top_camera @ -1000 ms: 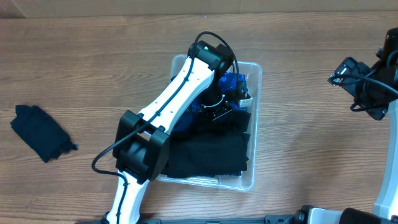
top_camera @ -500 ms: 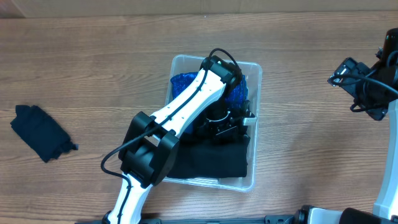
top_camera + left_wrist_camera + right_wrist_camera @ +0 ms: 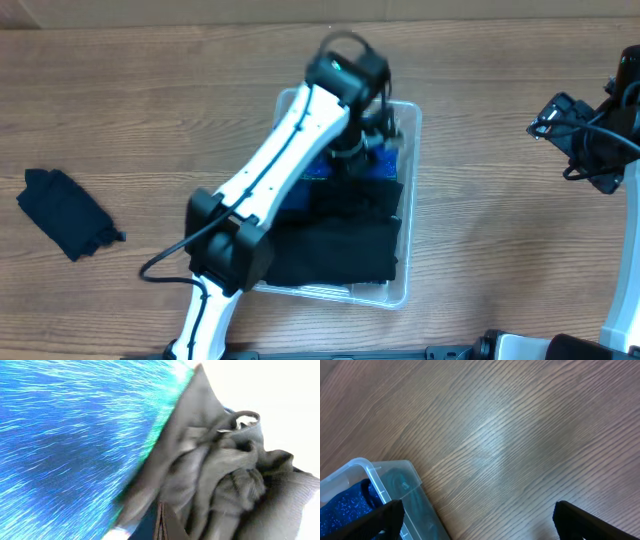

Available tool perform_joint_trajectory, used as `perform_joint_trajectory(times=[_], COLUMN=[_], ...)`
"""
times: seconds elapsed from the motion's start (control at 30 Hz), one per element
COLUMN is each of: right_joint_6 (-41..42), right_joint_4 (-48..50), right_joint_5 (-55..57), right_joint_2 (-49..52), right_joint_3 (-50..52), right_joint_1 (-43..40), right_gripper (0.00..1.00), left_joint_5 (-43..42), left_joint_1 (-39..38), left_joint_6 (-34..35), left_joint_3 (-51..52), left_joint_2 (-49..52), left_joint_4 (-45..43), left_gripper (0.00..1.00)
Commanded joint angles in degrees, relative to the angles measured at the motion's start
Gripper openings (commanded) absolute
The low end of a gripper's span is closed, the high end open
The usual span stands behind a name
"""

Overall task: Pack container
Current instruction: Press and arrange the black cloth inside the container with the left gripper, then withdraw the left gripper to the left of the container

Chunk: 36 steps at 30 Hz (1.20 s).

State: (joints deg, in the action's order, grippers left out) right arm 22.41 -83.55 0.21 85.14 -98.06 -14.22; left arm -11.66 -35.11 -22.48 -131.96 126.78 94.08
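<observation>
The clear plastic container stands mid-table and holds a folded black garment at its near end and a sparkly blue garment at its far end. My left gripper hangs over the far end of the bin, blurred. In the left wrist view its fingers look pressed together just above crumpled dark cloth, with the blue garment to the left. My right gripper is open and empty over bare table. One corner of the container shows in its view.
A loose dark navy garment lies on the wooden table at the far left. The right arm's gripper and cables sit at the right edge.
My left gripper has risen and swung from above the bin's middle toward its far end. More of the black garment shows. The right arm has not moved.
</observation>
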Motion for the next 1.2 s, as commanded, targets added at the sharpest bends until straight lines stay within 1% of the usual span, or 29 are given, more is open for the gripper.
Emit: perform_joint_trajectory(times=[0.0,0.13,0.23,0.37,0.47,0.53,0.63,0.73,0.77,0.9,0.97,1.07,1.17], right_joint_6=[-0.35,-0.35,-0.35,-0.35,-0.35,-0.33,-0.33,-0.35,-0.33,-0.33,-0.33,-0.33,-0.33], right_joint_4=[0.26,0.31,0.28,0.35,0.39,0.44,0.33,0.15,0.17,0.09,0.04,0.07,0.04], right_joint_5=[-0.26,-0.26,-0.26,-0.26,-0.28,-0.28,-0.28,-0.28,-0.31,-0.31,-0.31,-0.31,-0.31], right_joint_2=[-0.15,-0.15,-0.15,-0.15,-0.15,-0.15,-0.15,-0.15,-0.15,-0.15,-0.15,-0.15,-0.15], right_joint_3=[-0.15,-0.15,-0.15,-0.15,-0.15,-0.15,-0.15,-0.15,-0.15,-0.15,-0.15,-0.15,-0.15], right_joint_1=[-0.17,-0.17,-0.17,-0.15,-0.15,-0.15,-0.15,-0.15,-0.15,-0.15,-0.15,-0.15,-0.15], right_gripper=[1.00,1.00,1.00,1.00,1.00,1.00,1.00,1.00,1.00,1.00,1.00,1.00,1.00], left_joint_5=[9.25,13.16,13.57,13.09,11.61,11.61,10.45,10.14,10.16,10.08,10.10,8.98,8.37], left_joint_1=[0.50,0.59,0.59,0.44,-0.81,-2.05,-3.61,-3.69,-3.30,-1.55,-0.52,0.52,0.61], left_joint_6=[9.84,14.34,15.98,20.06,21.55,22.73,23.19,23.82,23.98,24.22,24.46,24.83,24.81], left_joint_3=[-8.57,-6.38,-0.98,12.20,21.68,28.26,36.89,46.31,50.34,59.56,63.49,66.75,66.99], left_joint_2=[-4.72,-12.00,-18.82,-28.37,-32.79,-34.77,-35.34,-35.28,-35.28,-34.21,-32.74,-29.99,-28.17], left_joint_4=[2.75,2.73,2.73,2.73,2.51,0.76,-4.11,-11.10,-14.97,-23.82,-26.86,-29.07,-29.75], left_gripper=[0.04,0.04,0.04,0.04,0.04,0.04,0.04,0.04,0.04,0.08,0.09,0.09,0.05])
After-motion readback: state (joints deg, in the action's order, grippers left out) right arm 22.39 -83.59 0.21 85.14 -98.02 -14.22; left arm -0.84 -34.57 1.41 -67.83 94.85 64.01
